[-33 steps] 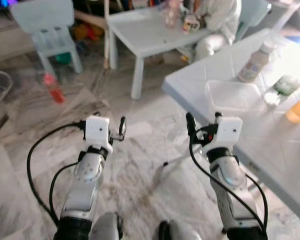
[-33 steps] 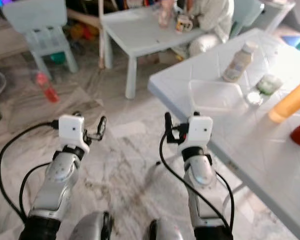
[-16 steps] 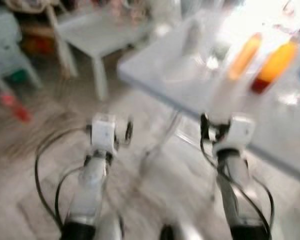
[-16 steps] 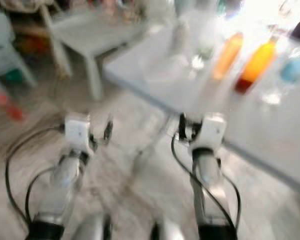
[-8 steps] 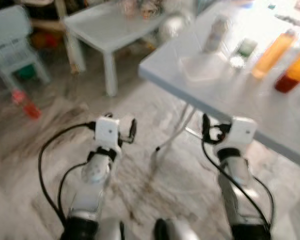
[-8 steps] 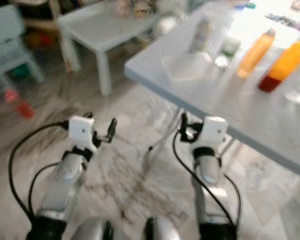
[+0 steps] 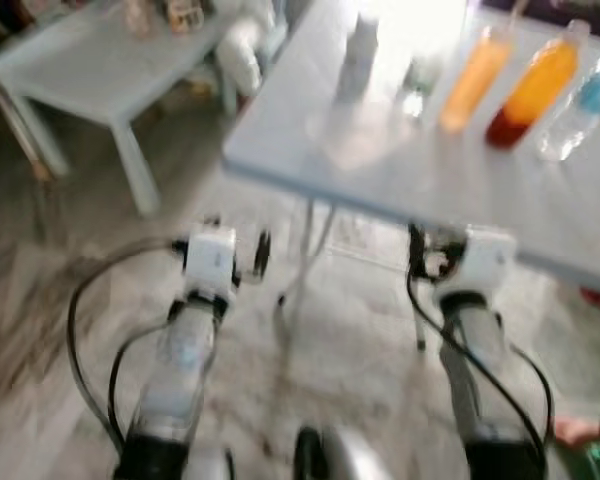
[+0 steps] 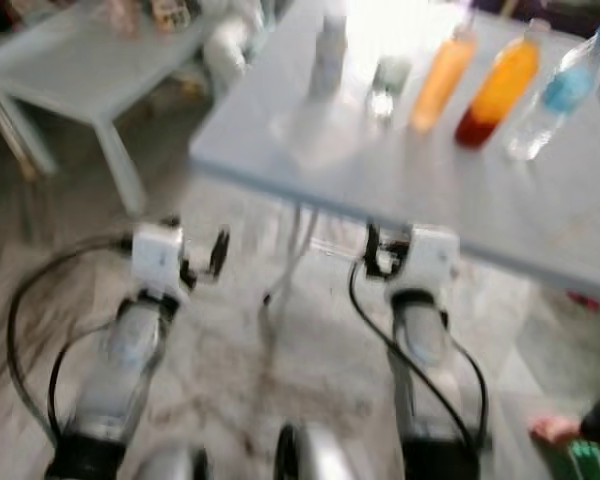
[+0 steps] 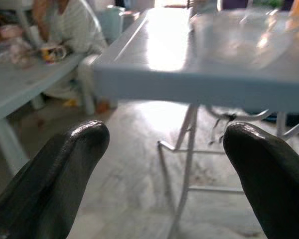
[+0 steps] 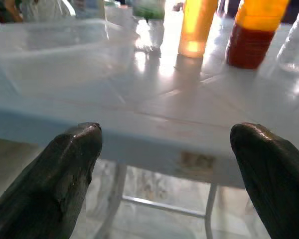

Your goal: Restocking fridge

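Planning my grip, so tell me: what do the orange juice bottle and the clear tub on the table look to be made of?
Orange juice bottle: likely clear glossy plastic, since light glows through the liquid. Clear tub: thin see-through plastic, slightly frosted, with the table visible through its walls.

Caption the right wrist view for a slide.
Open right hand faces the table edge, with drink bottles and a clear tub on top.

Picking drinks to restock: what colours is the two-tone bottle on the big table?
The bottle is orange on top and dark red at the bottom, clearest in the right wrist view.
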Controlling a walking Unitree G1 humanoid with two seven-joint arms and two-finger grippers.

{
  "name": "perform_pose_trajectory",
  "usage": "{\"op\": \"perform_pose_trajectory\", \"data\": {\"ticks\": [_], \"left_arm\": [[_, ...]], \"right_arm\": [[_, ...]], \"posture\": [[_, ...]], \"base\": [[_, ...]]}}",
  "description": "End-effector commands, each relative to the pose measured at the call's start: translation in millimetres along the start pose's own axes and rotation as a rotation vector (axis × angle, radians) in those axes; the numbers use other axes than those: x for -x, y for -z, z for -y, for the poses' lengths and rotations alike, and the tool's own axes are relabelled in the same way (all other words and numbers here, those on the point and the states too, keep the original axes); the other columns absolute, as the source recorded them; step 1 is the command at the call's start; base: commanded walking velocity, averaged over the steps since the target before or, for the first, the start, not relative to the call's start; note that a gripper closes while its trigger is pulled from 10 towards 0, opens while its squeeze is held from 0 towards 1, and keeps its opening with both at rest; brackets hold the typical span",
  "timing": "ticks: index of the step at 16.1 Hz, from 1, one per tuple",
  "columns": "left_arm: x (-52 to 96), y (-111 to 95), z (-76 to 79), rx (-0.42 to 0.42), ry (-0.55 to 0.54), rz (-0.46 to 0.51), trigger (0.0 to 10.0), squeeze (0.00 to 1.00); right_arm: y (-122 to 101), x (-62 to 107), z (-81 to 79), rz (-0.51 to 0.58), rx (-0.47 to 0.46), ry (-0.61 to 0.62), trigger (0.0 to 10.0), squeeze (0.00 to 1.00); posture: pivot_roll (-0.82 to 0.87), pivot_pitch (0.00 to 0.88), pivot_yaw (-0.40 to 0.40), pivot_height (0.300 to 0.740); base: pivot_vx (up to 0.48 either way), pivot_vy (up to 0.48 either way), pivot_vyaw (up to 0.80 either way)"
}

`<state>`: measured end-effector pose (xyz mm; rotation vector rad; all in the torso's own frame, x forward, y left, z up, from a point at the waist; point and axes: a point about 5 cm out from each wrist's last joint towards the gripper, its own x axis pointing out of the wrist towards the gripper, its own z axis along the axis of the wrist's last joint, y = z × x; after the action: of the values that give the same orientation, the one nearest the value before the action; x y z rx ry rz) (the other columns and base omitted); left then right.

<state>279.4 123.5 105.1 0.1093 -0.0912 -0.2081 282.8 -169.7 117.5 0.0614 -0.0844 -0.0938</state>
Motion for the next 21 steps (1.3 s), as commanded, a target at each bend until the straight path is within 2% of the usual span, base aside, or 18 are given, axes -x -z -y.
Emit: {"op": "perform_pose_trajectory", "data": {"ticks": [1,5,6,9,14,17,21], "left_arm": [[7.0,11,-5.2,-0.006,-0.024,-0.039,10.0,0.00],[7.4,15,-6.6,0.027,-0.064,-0.048,10.0,0.00],[5.9,13,-8.7,0.020,-0.074,-0.017,10.0,0.00],[4.3,19,-16.7,0.010,-0.096,-0.031,10.0,0.00],[-4.2,19,-14.5,0.000,-0.075,-0.021,10.0,0.00],[-2.3,20,-15.2,0.001,-0.062,-0.014,10.0,0.00],[-6.2,20,-10.4,0.006,-0.045,-0.014,10.0,0.00]], "right_arm": [[5,3.1,-5.2,-0.012,0.000,-0.025,10.0,0.00],[2,-0.3,-10.0,0.029,0.030,-0.063,10.0,0.00],[2,-1.1,-10.1,0.044,0.026,-0.068,10.0,0.00],[6,0.1,-5.3,0.047,0.046,-0.068,10.0,0.00],[2,-9.0,-10.1,0.074,0.050,-0.077,10.0,0.00],[5,-7.1,-9.8,0.071,0.041,-0.073,10.0,0.00],[7,-7.6,-11.2,0.061,0.031,-0.069,10.0,0.00]], "posture": [[0.11,0.108,-0.068,0.740],[0.11,0.080,-0.048,0.740],[0.11,0.056,-0.050,0.740],[0.13,0.000,-0.060,0.740],[0.13,0.000,-0.054,0.740],[0.13,0.000,-0.052,0.740],[0.12,0.007,-0.044,0.740]], "base": [[0.000,0.000,0.00],[0.000,0.000,0.00],[0.000,0.000,0.00],[0.000,0.000,0.00],[0.000,0.000,0.00],[0.000,0.000,0.00],[0.331,0.000,-0.78]]}}
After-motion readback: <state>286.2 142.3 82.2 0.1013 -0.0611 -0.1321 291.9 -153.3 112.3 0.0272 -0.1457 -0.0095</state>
